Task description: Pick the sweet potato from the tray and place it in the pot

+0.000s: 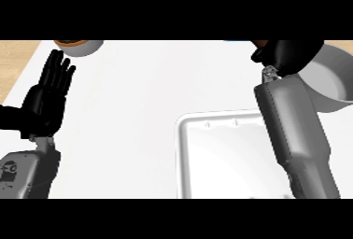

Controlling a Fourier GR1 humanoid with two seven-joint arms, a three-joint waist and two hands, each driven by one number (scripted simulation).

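Mostly white, the desk (138,116) is carrying one tray (180,154) and one pot (329,84); the right hand (286,53) is clenching something brownish, the left hand (45,100) resting released.

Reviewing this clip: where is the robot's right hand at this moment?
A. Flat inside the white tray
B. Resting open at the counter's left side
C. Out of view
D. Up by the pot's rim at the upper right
D. The right robot hand shows at the upper right, against the rim of the pot, well beyond the white tray; the one resting open at the left is the left robot hand.
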